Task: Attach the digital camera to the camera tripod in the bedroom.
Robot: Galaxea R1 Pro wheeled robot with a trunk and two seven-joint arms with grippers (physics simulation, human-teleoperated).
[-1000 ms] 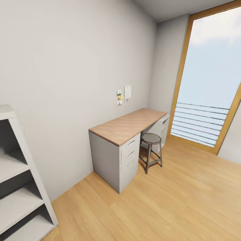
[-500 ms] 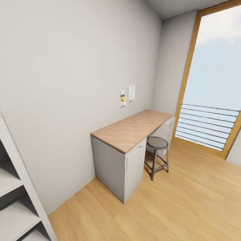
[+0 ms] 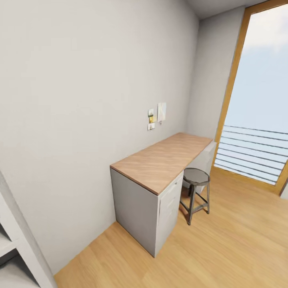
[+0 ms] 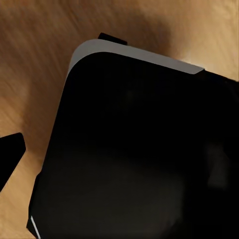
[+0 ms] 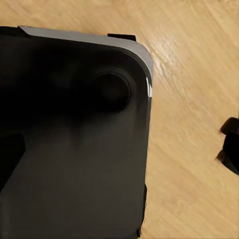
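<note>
I am in the bedroom, facing a grey wall [image 3: 80, 100] above a light wood floor [image 3: 232, 248]. The digital camera and the camera tripod are out of view. In the left wrist view one dark fingertip [image 4: 10, 158] pokes in at the edge, beside the black, grey-rimmed body of my own base [image 4: 139, 149] over the floor. In the right wrist view a dark fingertip [image 5: 230, 145] shows at the edge next to the same black base [image 5: 69, 139]. Neither view shows how the jaws stand.
A wood-topped desk [image 3: 164, 159] with grey drawers stands against the wall, with a round grey stool [image 3: 196, 177] tucked beside it. A tall wood-framed window [image 3: 260, 100] is at the right. A white shelf unit [image 3: 18, 244] edges in at the lower left. Small notes [image 3: 157, 115] hang above the desk.
The whole head view has shifted, so the camera has moved: the desk and stool look nearer, and the white shelf unit has slid mostly off the left edge.
</note>
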